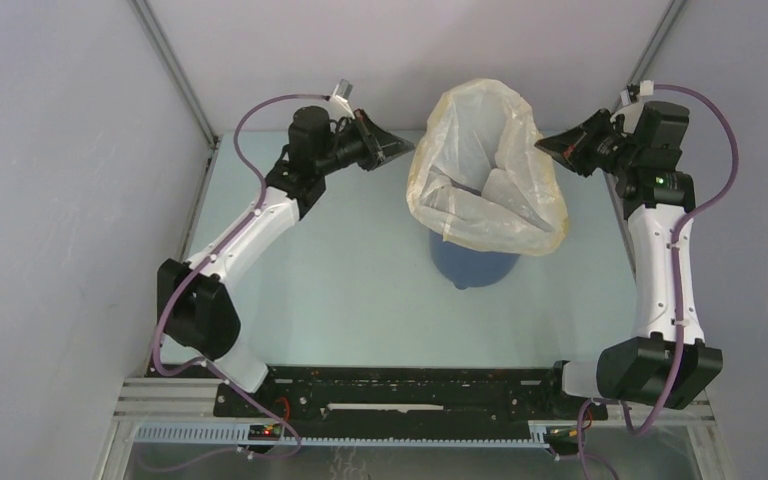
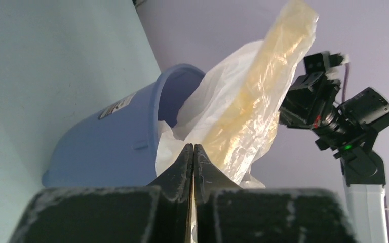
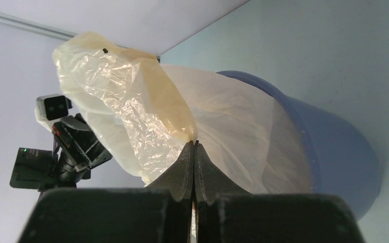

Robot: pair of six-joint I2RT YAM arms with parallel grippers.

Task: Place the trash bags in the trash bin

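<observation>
Close up, the left gripper (image 2: 193,147) has its jaws squeezed shut on the edge of the trash bag (image 1: 485,165). The right gripper (image 3: 194,143) pinches the other side the same way. The bag sits in the blue trash bin (image 1: 473,268), mid-frame on the counter (image 1: 340,270), and hides the bin's rim from above.

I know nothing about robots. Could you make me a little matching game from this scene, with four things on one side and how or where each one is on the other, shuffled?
Things:
1. bag
2. bin
3. left gripper
4. table

Descriptions:
A. blue, upright, half hidden from above
B. pale green, under the bin
C. whitish, crinkly, mouth spread open
D. black, shut on the bag's rim

Pairs: 1-C, 2-A, 3-D, 4-B
</observation>
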